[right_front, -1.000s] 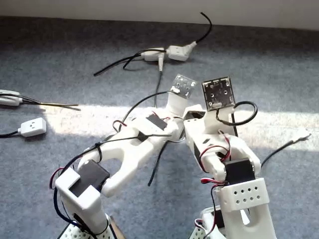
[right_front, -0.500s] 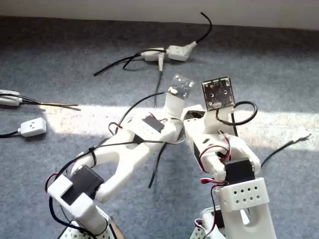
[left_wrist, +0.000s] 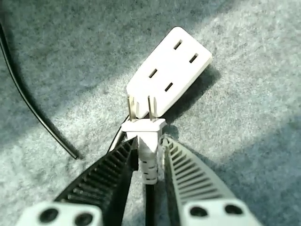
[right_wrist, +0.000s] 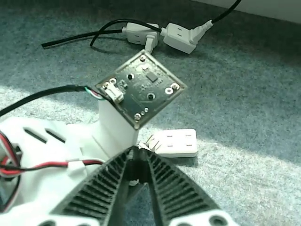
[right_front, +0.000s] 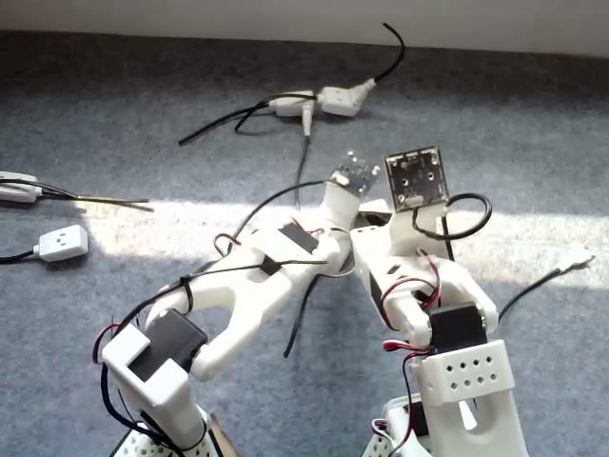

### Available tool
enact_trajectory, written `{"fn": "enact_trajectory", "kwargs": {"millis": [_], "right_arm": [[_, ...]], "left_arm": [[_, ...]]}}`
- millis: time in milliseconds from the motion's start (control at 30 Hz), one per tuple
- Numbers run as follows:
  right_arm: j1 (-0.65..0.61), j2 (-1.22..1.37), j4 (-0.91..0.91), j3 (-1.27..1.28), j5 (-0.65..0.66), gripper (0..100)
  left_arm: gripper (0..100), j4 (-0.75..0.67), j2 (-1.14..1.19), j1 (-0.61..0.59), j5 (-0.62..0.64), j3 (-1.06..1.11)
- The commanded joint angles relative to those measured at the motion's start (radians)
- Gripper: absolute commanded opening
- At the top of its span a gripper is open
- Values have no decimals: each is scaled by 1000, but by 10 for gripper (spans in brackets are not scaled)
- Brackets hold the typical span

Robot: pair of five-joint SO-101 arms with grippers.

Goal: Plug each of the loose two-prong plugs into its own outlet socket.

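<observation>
One plug [left_wrist: 142, 126] within left gripper [left_wrist: 147, 141]

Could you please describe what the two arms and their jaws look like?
Both the left arm and right arm are white plastic with black servos, red and black wires, and a bare circuit board at each wrist. The ribbed jaws look black.

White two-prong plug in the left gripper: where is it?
Left wrist view: white two-prong plug clamped in the left gripper, prongs at the near end of the white outlet block, in no slot.
</observation>
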Motion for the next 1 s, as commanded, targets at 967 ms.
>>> {"fn": "enact_trajectory", "kwargs": {"millis": [967], "right_arm": [[12,-4,-73,62,-2,9]], "left_arm": [[164,32,90,-104,-14,-79]]}}
